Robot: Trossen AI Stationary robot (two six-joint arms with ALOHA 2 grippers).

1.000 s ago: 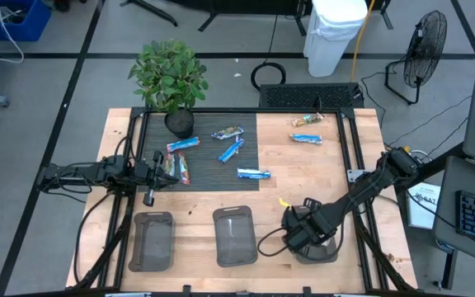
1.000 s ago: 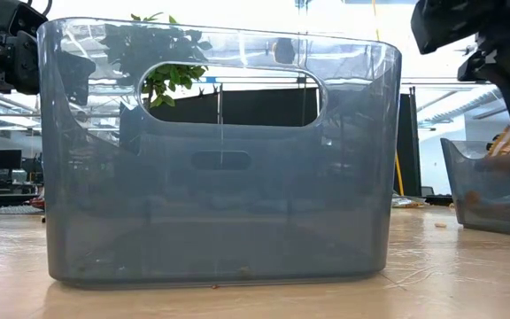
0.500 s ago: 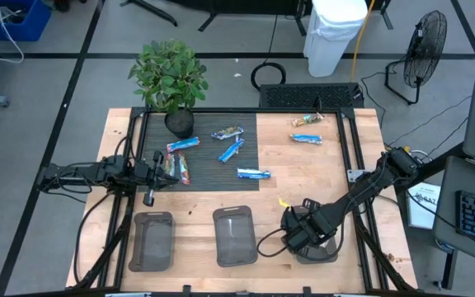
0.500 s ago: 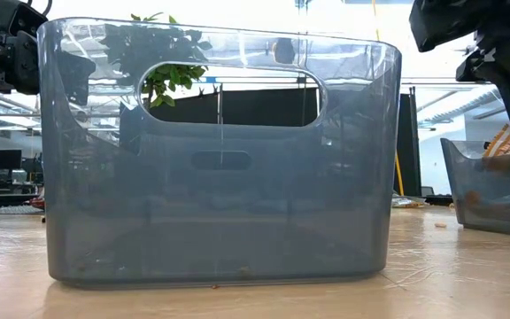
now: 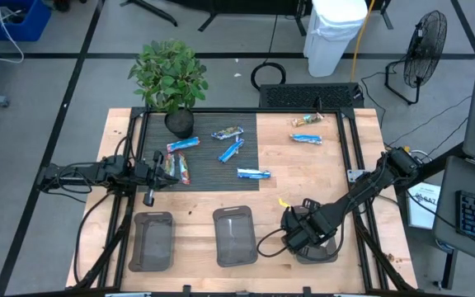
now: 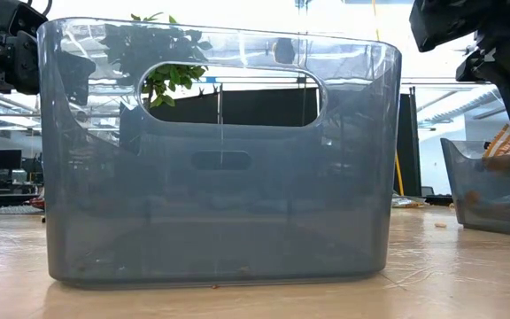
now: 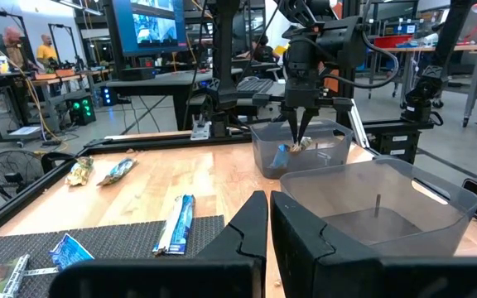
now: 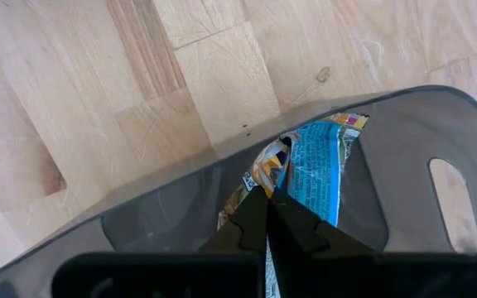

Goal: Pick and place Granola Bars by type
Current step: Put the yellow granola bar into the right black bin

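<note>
Several granola bars lie flat on the table: blue ones (image 5: 231, 150) (image 5: 254, 173) and a red multicoloured one (image 5: 178, 170) on the dark mat, two more (image 5: 307, 139) on the bare wood. My right gripper (image 8: 267, 203) points down into the rightmost clear bin (image 5: 324, 254), shut on a blue-and-orange bar (image 8: 315, 170). That bar also peeks above the bin's rim in the low view (image 6: 503, 140). My left gripper (image 7: 267, 223) is shut and hovers at the mat's left edge (image 5: 162, 169), beside the red bar. My right gripper pinches the blue-and-orange bar between its two fingers at one edge of the wrapper (image 8: 286, 186). The fingers (image 7: 296, 132) come from above, pointing down. The bar hangs below them inside the rightmost bin; whether its lower end rests on the bin's floor cannot be told.
Three clear bins stand along the near edge: left (image 5: 151, 241), middle (image 5: 235, 237) and the rightmost one. A potted plant (image 5: 171, 78) stands at the mat's far left corner. A black frame (image 5: 349, 148) rims the table. Bare wood (image 5: 303, 177) lies between mat and bins.
</note>
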